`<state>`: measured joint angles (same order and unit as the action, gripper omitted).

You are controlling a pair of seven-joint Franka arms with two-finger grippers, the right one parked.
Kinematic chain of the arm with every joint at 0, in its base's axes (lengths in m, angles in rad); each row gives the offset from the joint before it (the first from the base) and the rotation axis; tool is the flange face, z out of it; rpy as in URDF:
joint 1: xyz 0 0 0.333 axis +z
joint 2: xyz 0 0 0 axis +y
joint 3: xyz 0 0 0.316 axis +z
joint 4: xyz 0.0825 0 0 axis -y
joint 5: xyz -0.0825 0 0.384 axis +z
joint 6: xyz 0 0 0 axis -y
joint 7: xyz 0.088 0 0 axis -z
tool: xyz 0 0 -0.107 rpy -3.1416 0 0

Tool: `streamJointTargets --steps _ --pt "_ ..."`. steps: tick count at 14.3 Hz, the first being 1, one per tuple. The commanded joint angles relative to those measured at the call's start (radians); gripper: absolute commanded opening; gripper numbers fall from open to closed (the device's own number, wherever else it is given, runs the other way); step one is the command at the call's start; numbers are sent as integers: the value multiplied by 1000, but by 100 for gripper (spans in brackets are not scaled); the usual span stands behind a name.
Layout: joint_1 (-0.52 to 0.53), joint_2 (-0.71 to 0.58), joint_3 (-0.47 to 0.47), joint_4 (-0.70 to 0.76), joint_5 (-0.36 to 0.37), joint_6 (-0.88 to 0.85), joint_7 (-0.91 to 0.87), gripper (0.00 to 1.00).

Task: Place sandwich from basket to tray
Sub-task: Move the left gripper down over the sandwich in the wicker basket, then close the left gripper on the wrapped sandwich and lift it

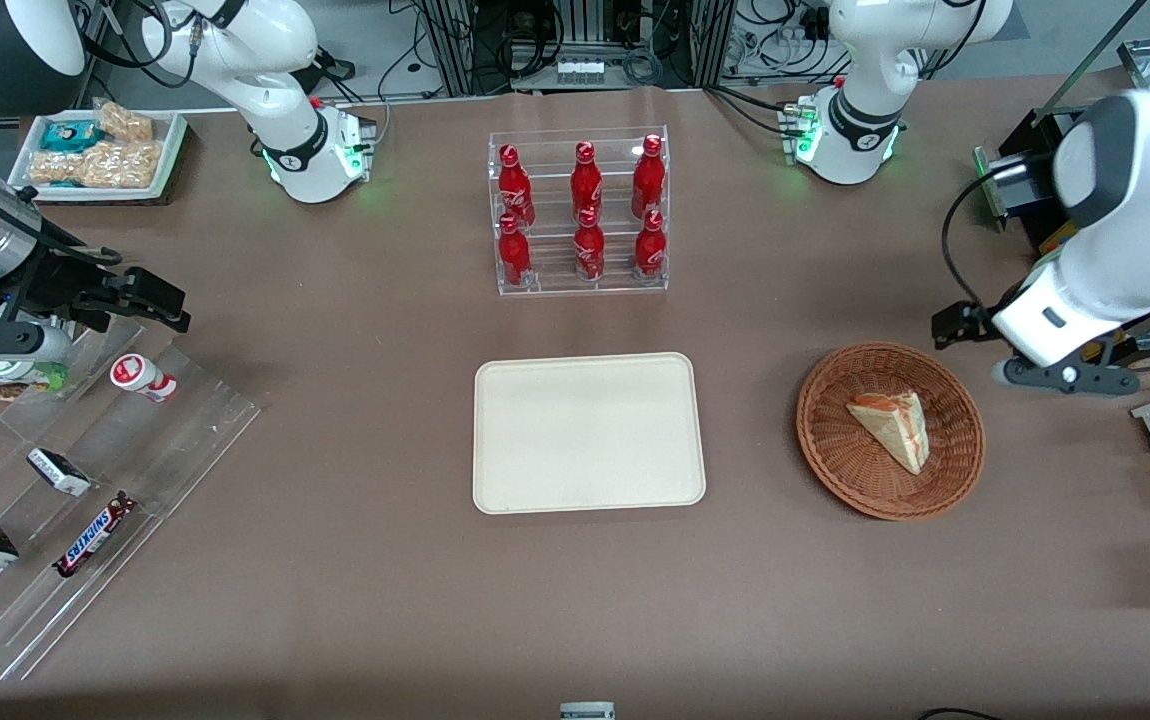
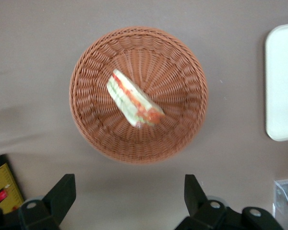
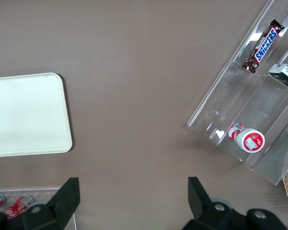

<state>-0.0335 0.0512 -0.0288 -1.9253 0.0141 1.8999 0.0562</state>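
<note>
The sandwich lies in the basket, a little off the basket's middle, with its pale bread face up in the front view and its red, orange and green filling edge up in the wrist view. The basket stands on the brown counter toward the working arm's end, well apart from the cream tray, which is bare. Only one rounded edge of the tray enters the left wrist view; the rest is cut off.

The gripper hangs above the counter just beside the basket, farther from the front camera than it, its two black fingers spread wide with nothing between them. In the front view the gripper is partly covered by the arm's own white body, but its black fingertips can be made out there.

Farther from the front camera than the tray stands a clear rack of red bottles. A clear stepped display with a Snickers bar lies toward the parked arm's end, partly cut off by the frame edge.
</note>
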Motion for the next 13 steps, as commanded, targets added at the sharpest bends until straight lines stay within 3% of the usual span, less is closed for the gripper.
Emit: streamJointTargets --steps 1,4,11,13 --pt "7 -14 -2 -139 6 178 -39 100" --pt "7 39 1 -185 6 315 -175 100" --pt "4 194 1 -184 3 528 -822 100" --pt "3 231 1 -184 6 547 -929 100"
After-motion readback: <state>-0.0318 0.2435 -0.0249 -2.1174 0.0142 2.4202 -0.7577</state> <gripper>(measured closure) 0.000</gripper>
